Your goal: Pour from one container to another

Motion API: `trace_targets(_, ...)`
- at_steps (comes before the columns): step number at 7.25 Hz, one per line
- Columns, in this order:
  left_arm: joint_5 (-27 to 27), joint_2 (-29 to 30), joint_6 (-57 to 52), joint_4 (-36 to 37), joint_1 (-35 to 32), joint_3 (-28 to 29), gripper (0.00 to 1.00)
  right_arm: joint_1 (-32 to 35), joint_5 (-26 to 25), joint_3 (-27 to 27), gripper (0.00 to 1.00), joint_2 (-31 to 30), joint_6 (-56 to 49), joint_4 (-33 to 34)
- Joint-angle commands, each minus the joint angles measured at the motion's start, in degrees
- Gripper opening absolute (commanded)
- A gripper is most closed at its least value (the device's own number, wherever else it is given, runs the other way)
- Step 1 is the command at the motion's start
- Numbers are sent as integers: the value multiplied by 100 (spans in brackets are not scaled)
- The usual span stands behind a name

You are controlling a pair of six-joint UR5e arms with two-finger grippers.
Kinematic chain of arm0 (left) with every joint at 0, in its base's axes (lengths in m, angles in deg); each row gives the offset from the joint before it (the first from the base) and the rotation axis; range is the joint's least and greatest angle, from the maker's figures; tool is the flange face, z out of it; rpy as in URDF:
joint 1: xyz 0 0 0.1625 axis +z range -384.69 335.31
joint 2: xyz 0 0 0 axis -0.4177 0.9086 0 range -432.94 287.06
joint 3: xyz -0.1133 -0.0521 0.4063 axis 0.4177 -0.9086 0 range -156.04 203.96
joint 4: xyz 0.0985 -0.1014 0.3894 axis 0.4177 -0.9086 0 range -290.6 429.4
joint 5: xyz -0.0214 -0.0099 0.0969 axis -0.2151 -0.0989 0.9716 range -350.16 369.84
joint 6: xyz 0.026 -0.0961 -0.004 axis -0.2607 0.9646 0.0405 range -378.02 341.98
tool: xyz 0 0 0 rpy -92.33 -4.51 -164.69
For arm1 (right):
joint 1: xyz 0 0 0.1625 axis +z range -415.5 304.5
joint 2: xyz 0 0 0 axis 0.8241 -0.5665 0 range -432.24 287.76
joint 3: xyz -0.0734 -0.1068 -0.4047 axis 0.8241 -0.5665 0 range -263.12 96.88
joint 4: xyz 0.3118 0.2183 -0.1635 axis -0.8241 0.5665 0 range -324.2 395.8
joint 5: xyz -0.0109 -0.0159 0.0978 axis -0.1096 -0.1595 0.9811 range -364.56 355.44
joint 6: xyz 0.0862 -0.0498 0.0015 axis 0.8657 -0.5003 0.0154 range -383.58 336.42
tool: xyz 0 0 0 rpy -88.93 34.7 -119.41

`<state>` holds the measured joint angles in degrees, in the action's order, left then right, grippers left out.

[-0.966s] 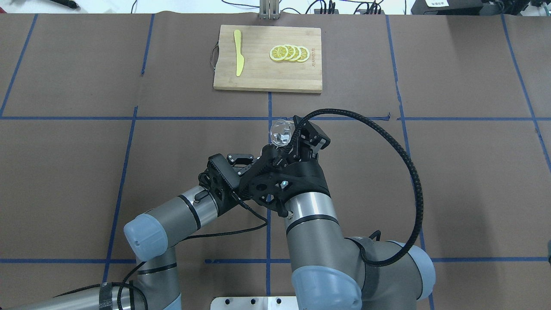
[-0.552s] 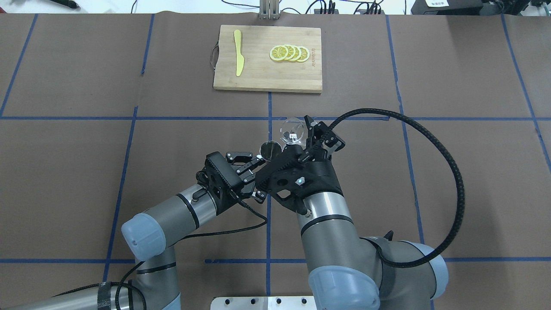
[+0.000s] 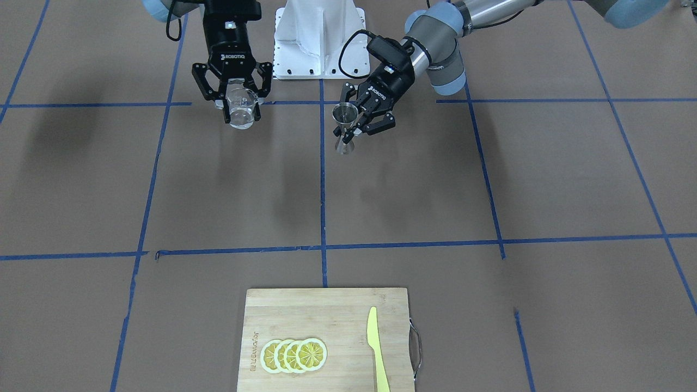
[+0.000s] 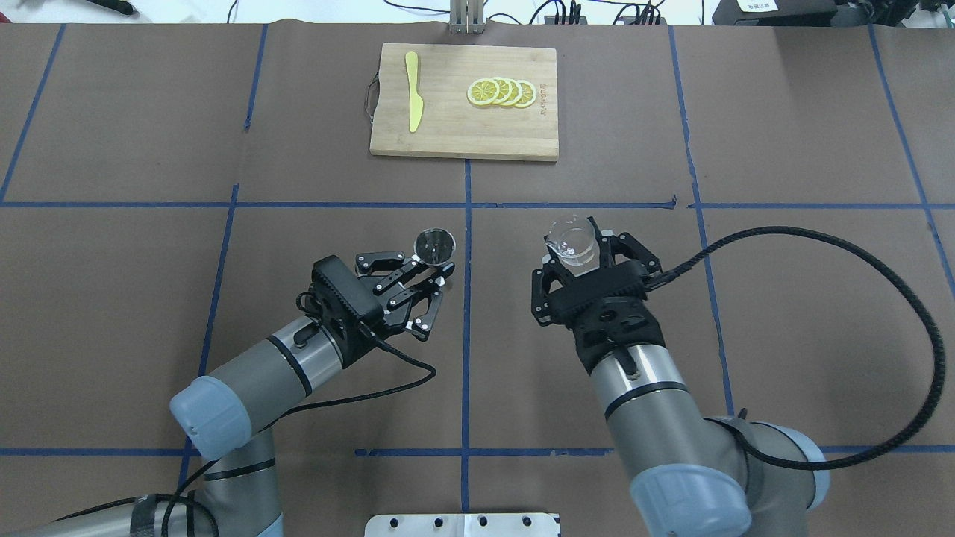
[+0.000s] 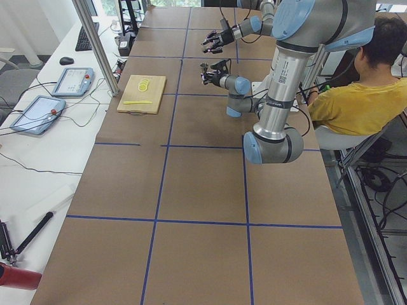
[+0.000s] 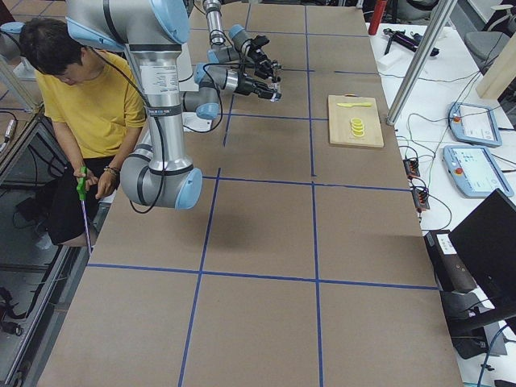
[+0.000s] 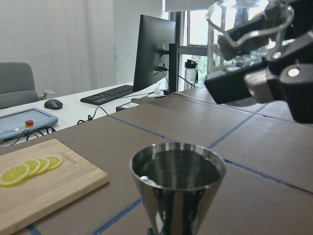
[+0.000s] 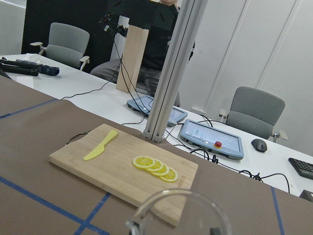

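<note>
The clear glass cup (image 4: 571,240) stands upright in my right gripper (image 4: 576,255), which is shut on it just right of the table's centre line; the front-facing view shows the same cup (image 3: 240,115) hanging in that gripper (image 3: 238,103). The steel jigger (image 4: 435,245) is upright just left of the centre line, with my left gripper (image 4: 430,270) shut around its narrow waist. Opposite, the jigger (image 3: 344,129) shows with its base well above the table. The left wrist view has the jigger's mouth (image 7: 178,169) close up and the cup (image 7: 242,22) high to its right. Only the cup's rim (image 8: 178,213) shows in the right wrist view.
A bamboo cutting board (image 4: 462,130) lies at the far middle, carrying lemon slices (image 4: 501,92) and a yellow plastic knife (image 4: 412,89). The robot's white base (image 3: 321,38) sits between the arms. A person in yellow (image 5: 356,89) sits behind the robot.
The right gripper swung the cup from a tilt over the jigger out to the right and turned it upright. The left gripper drew the jigger a little left.
</note>
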<state>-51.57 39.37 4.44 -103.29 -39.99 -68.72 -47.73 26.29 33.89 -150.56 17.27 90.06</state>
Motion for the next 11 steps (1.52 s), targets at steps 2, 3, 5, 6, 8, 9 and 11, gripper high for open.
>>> trace_targets(2,611,-1093,593,-674,-8,-276,0,14,17,-20,0,-658,1027,-530)
trace_targets(3,787,-1602,628,-1131,-8,-285,0,14,26,-20,0,-763,1283,-539)
trace_targets(5,1349,-2376,629,-1783,-8,-276,0,23,35,-11,0,-930,1532,-548)
trace_targets(6,1421,-2868,629,-2047,-17,-268,0,23,44,-20,0,-931,1532,-548)
trace_targets(8,1947,-3459,663,-2548,-17,-59,0,32,52,-20,0,-931,1540,-548)
trace_targets(9,2184,-3722,890,-2812,-17,265,0,32,61,-11,0,-931,1540,-548)
trace_targets(11,2449,-3769,1014,-2928,1,663,0,32,52,-2,0,-905,1540,-548)
